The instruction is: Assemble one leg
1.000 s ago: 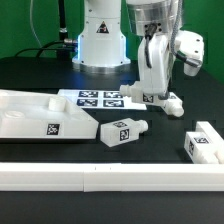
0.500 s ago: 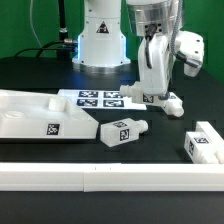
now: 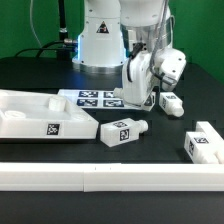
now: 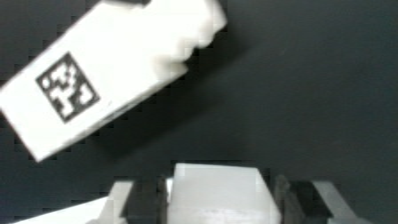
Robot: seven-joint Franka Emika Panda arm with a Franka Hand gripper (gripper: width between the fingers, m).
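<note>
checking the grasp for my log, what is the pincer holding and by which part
A leg, clamped across the sides of its chunky body by the pincer.

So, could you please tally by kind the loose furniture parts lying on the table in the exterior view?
Legs: 3
Large flat panel: 1
Total: 4
</note>
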